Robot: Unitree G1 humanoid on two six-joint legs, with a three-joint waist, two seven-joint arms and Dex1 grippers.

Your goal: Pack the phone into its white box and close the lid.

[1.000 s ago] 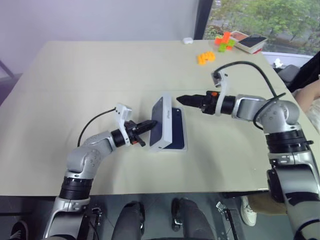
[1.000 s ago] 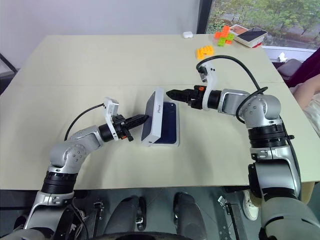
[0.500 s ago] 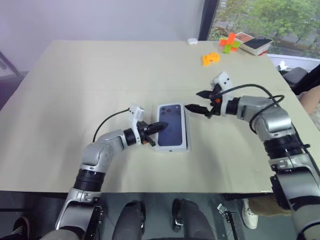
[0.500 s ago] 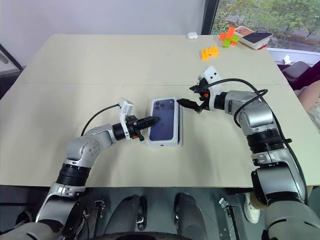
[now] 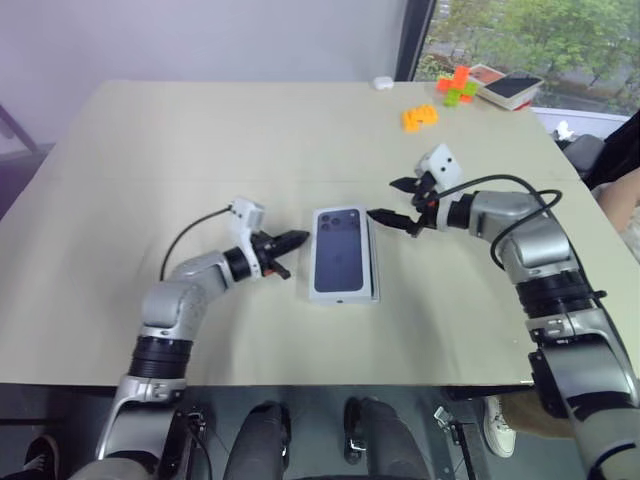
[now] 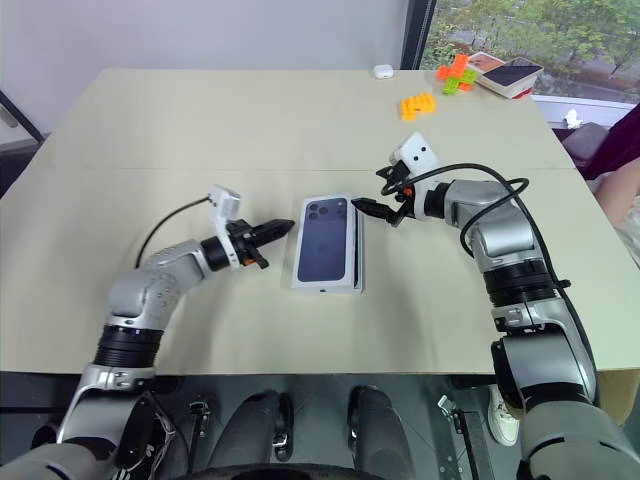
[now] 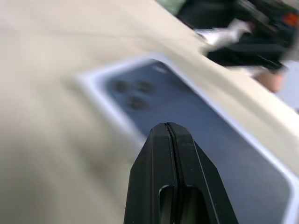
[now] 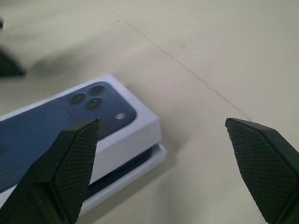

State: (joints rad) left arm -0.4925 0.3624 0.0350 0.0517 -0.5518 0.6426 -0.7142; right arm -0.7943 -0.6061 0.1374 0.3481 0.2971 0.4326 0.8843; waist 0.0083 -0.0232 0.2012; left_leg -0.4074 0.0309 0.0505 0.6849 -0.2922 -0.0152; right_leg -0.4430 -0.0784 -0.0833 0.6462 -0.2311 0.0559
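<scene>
Lid (image 5: 342, 250) on white box (image 8: 135, 175), mid table (image 5: 150, 150), grippers either side.
Lid flat over box, slightly askew: box edge sticking out past lid at corner nearest right gripper (image 5: 397, 201). Left gripper (image 5: 297, 239) just left of lid, apart from it, fingers pressed together, tips toward lid. Right gripper just right of lid's far corner, fingers spread, near finger (image 5: 385, 217) close beside lid edge, contact unclear. Toy blocks (image 5: 420, 117) well behind, toward far right. More blocks (image 5: 457, 83) and small tray (image 5: 510, 88) further back at far right corner. Small object (image 5: 381, 83) at far edge, left of those. Person's arm (image 5: 622, 185) past table's right edge.
</scene>
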